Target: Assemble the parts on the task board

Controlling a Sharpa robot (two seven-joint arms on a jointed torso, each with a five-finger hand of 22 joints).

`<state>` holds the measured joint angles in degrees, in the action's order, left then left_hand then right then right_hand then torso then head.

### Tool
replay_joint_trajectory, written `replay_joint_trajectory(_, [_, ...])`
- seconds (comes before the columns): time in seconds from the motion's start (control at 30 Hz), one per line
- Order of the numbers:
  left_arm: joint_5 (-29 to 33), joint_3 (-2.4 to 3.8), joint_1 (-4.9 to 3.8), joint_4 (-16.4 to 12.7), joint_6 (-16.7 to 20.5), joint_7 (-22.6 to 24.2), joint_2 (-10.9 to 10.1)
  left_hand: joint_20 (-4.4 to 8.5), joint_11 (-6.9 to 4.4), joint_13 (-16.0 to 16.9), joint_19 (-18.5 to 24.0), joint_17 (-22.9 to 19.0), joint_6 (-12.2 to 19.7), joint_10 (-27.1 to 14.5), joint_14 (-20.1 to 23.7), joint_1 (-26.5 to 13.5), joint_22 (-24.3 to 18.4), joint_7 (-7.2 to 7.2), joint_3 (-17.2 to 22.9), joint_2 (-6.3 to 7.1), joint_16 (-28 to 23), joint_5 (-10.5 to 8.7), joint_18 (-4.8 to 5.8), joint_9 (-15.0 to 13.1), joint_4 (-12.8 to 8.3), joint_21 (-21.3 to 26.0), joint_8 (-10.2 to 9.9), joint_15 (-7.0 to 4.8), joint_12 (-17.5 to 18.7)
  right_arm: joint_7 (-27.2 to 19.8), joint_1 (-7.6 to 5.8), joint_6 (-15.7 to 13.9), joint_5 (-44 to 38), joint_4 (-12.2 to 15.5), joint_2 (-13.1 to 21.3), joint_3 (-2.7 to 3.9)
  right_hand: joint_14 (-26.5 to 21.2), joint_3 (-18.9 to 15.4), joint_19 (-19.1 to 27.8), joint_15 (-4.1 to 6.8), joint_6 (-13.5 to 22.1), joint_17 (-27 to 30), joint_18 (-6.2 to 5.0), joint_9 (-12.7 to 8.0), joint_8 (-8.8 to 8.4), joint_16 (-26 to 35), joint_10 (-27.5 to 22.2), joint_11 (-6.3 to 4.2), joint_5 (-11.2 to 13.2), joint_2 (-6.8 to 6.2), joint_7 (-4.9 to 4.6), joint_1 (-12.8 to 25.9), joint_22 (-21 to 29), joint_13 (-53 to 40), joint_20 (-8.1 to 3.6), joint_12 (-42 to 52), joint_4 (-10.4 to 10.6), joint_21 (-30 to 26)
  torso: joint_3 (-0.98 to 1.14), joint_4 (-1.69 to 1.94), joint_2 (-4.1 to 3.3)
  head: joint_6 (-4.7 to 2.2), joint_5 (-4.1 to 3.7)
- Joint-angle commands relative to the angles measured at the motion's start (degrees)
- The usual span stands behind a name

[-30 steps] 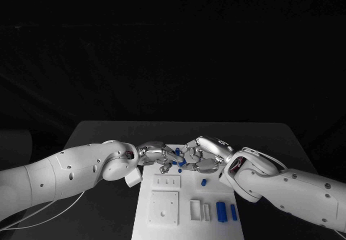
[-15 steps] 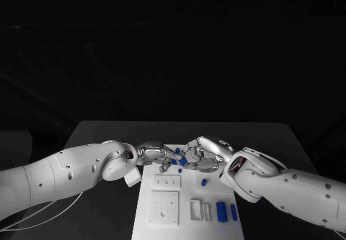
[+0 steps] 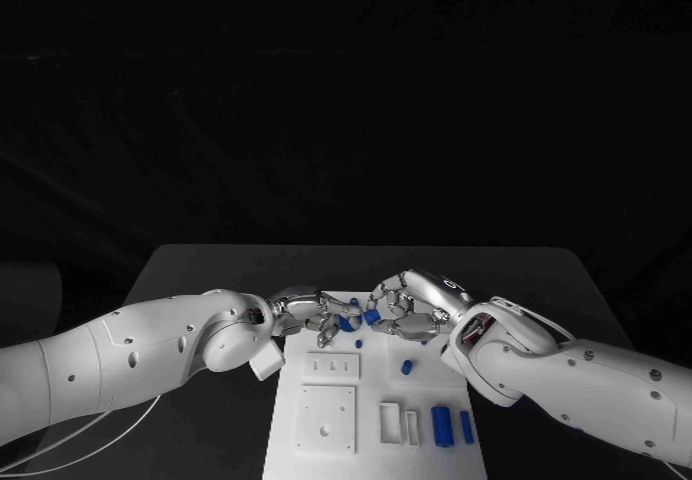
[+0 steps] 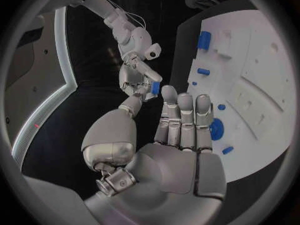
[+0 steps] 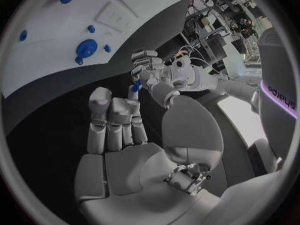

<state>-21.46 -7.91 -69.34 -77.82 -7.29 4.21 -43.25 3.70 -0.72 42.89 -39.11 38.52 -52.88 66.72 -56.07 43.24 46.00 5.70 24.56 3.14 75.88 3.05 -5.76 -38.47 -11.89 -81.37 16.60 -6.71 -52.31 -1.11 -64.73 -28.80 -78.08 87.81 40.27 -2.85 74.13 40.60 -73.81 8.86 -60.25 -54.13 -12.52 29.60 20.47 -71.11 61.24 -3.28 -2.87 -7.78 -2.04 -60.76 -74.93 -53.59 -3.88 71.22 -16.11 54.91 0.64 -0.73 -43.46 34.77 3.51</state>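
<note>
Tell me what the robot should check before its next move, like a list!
1. Is a small blue part at the fingertips, between the two hands? Ok.
2. Which hand really grips it, the left hand or the right hand? Cannot tell.
3. Does the task board lie flat on the table? Ok.
4. Are the big blue parts at the board's near end out of the hands' way? Ok.
5. Which spot on the board does this part go into? Cannot tell.
</note>
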Motion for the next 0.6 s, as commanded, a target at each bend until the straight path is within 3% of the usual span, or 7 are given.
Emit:
replay_joint_trajectory(0.03, [4.83,-0.19,-0.03,-1.23,8.17,0.15,-0.17,8.32,-0.08,0.04,0.56,0.02,0.40,-0.48,0.45,-0.18,-0.08,-0.03,-0.36,0.29,0.20,-0.27,0.01,0.07,-0.24,0.31,-0.16,0.14,-0.19,3.77,0.05,-0.73,1.00,-0.07,0.01,0.00,0.19,0.61,-0.55,0.26,-4.25,-0.10,-2.48,2.06,0.61,-0.20,0.46,0.12,-0.02,-0.38,-1.02,-0.22,-0.73,-0.08,0.00,-0.31,0.26,0.26,-0.04,-0.01,0.02,-0.20,-0.11])
replay_joint_trajectory(0.27, [8.79,-1.39,0.11,-3.40,14.14,1.30,-0.11,8.32,-0.07,0.03,0.60,0.00,0.40,-0.55,0.51,-0.03,-0.10,-0.03,-0.30,0.26,0.16,-0.26,-0.02,0.07,-0.37,0.34,-0.16,0.15,-0.16,4.79,0.05,-0.59,1.71,-0.01,-0.22,0.01,0.20,0.67,-0.57,0.26,-4.26,-0.10,-2.48,2.08,0.62,-0.20,0.48,0.11,-0.02,-0.44,-1.01,-0.20,-0.72,-0.07,-0.01,-0.32,0.30,0.26,-0.07,0.01,-0.01,-0.40,-0.25])
replay_joint_trajectory(0.4, [8.95,-1.73,0.22,-3.95,15.29,1.00,-0.08,8.32,-0.07,0.03,0.60,0.00,0.40,-0.55,0.51,-0.03,-0.10,-0.03,-0.30,0.26,0.16,-0.26,-0.02,0.07,-0.37,0.34,-0.16,0.15,-0.16,5.21,0.05,-1.16,3.10,-0.02,-0.31,0.01,0.20,0.67,-0.57,0.26,-4.26,-0.10,-2.48,2.08,0.62,-0.20,0.48,0.11,-0.02,-0.44,-1.01,-0.20,-0.72,-0.07,-0.01,-0.32,0.30,0.26,-0.08,0.00,0.00,-0.43,-0.27])
replay_joint_trajectory(0.6, [8.56,-2.03,0.39,-4.67,16.43,0.72,-0.04,8.05,0.56,-0.27,1.09,-0.29,2.38,-1.31,1.21,3.01,-0.30,0.64,0.52,1.50,-0.43,-0.24,-0.04,0.73,-2.88,0.69,-1.36,0.61,0.45,5.37,0.09,-1.44,4.80,-0.03,-0.48,0.01,0.22,0.91,-0.62,0.26,-4.23,-0.10,-2.48,2.12,0.62,-0.19,0.52,0.10,-0.03,-0.51,-1.02,-0.11,-0.69,-0.07,-0.01,-0.35,0.46,0.24,-0.09,0.02,-0.01,-0.51,-0.43])
